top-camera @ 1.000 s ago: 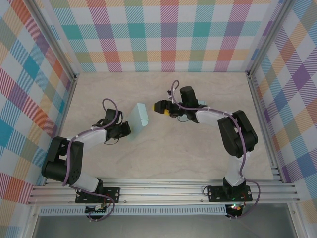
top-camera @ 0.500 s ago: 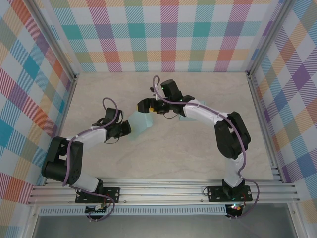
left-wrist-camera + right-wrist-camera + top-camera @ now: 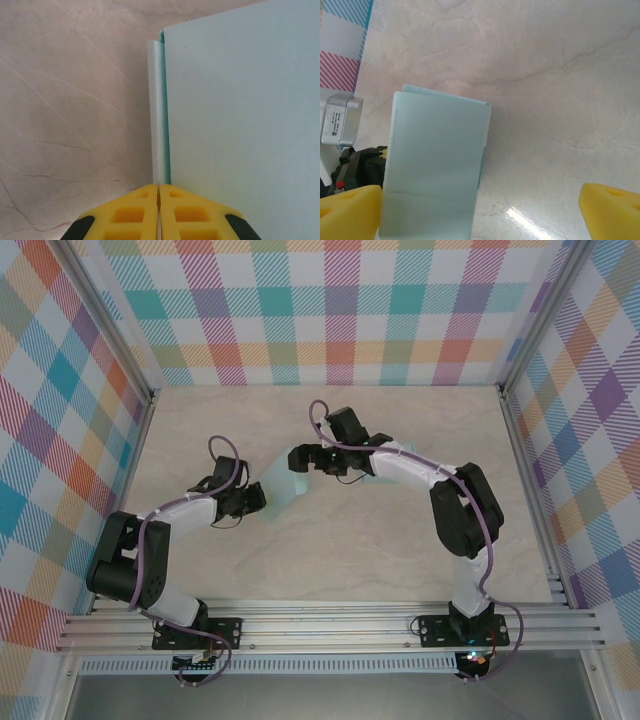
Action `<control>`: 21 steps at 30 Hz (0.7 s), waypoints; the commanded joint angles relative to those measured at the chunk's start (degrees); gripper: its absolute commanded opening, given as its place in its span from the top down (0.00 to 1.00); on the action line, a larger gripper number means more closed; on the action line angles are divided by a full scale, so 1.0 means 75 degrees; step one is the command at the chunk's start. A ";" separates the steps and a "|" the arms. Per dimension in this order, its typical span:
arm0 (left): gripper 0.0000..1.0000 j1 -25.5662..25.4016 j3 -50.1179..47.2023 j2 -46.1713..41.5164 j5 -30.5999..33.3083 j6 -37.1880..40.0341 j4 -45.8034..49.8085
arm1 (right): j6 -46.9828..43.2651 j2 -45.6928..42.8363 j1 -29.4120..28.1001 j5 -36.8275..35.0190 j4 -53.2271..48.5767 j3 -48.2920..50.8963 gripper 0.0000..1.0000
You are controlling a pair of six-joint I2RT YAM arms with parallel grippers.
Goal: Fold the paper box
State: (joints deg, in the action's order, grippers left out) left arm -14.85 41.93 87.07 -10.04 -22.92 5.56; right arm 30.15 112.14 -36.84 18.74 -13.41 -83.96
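The paper box [image 3: 281, 488] is pale teal and stands on edge on the table, left of centre. My left gripper [image 3: 256, 502] is at its near left end. In the left wrist view the yellow fingers [image 3: 125, 215] are shut together on a thin flap of the box [image 3: 240, 125]. My right gripper [image 3: 301, 457] hovers at the box's far end, open. In the right wrist view its yellow fingertips [image 3: 350, 210] stand wide apart, with the box [image 3: 435, 165] towards the left one and touching neither.
The pale marbled table [image 3: 330, 550] is walled on three sides by plaid panels [image 3: 340, 310]. A pale teal patch [image 3: 374, 476] shows under the right arm's forearm. Both arm bases sit on the metal rail [image 3: 330, 625] at the near edge.
My right gripper has turned a little at the far end of the box, still open. The left gripper and the box have barely moved.
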 commanded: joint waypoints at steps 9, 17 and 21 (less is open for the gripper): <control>0.91 0.0023 0.0056 -0.0155 -0.0041 -0.0085 0.0122 | 0.0733 0.0302 -0.0038 0.1500 0.1169 0.0367 0.36; 0.75 0.0021 -0.0021 -0.0970 0.0055 -0.0114 -0.0055 | 0.1318 0.0078 0.0118 0.1282 0.1152 0.0827 0.51; 0.43 0.0012 -0.0237 -0.2060 0.0120 0.0329 -0.0344 | 0.1975 -0.0173 0.0554 0.1809 0.1605 0.1396 0.54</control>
State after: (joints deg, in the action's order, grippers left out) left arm -14.85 41.23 77.23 -9.61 -22.65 5.50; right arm 40.82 113.08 -34.85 29.52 -3.40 -76.01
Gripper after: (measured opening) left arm 0.527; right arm 0.466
